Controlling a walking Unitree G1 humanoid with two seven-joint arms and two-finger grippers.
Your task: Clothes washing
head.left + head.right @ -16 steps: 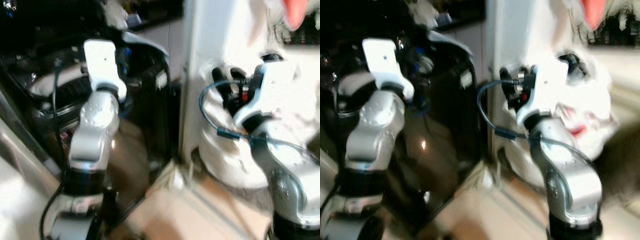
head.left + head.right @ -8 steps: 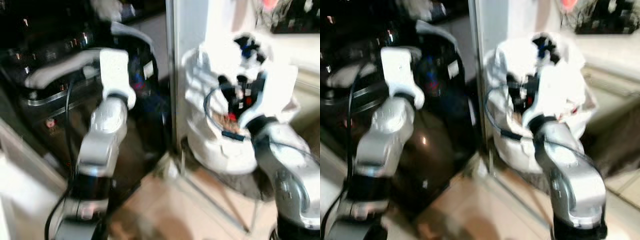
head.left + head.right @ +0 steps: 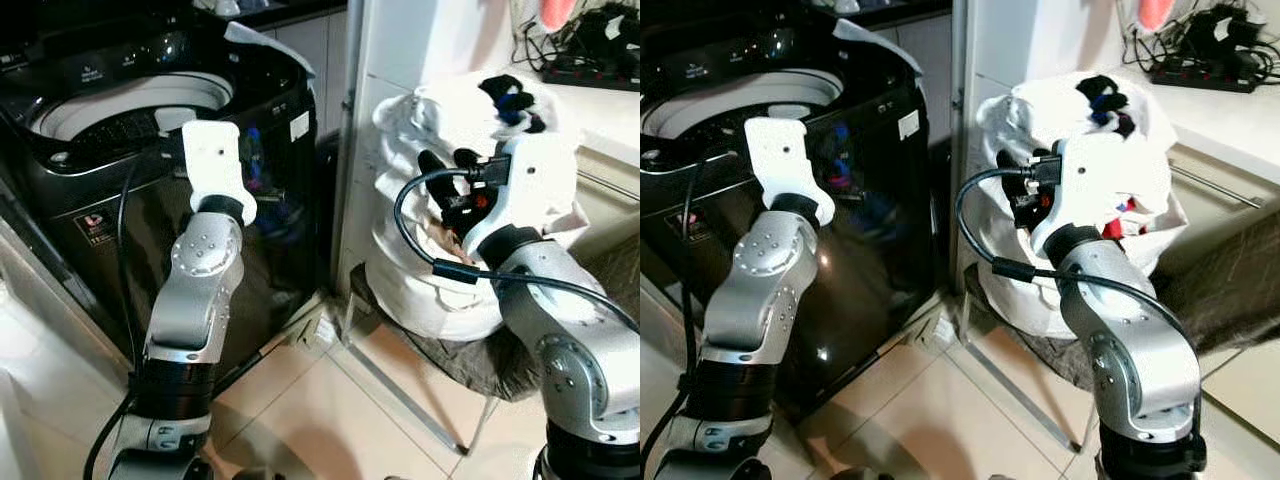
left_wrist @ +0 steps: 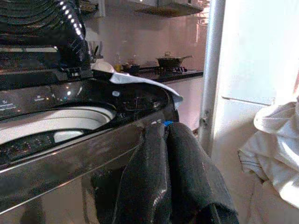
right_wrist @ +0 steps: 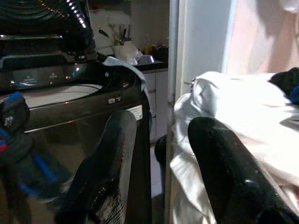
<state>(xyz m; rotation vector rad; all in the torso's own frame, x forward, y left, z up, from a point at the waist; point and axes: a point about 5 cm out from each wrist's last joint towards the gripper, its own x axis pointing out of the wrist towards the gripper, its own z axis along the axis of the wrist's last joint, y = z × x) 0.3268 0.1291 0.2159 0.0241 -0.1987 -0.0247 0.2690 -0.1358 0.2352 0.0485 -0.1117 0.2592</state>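
Observation:
A black top-loading washing machine stands on the left with its lid up and the drum rim showing. On the right, a pile of white laundry rests on a chair, with dark items on top. My left gripper is shut, its fingers pressed together just off the washer's front right corner. My right gripper is open, its fingers spread against the near side of the white pile and pointing towards the washer.
A white panel rises between washer and chair. A grey cloth drapes the chair seat, and its metal legs reach onto the tiled floor. A power strip and cables lie on the counter at the back right.
The camera has swung and the blur has cleared, so the washer top and the laundry pile now show sharply. Both arms hold about the same pose.

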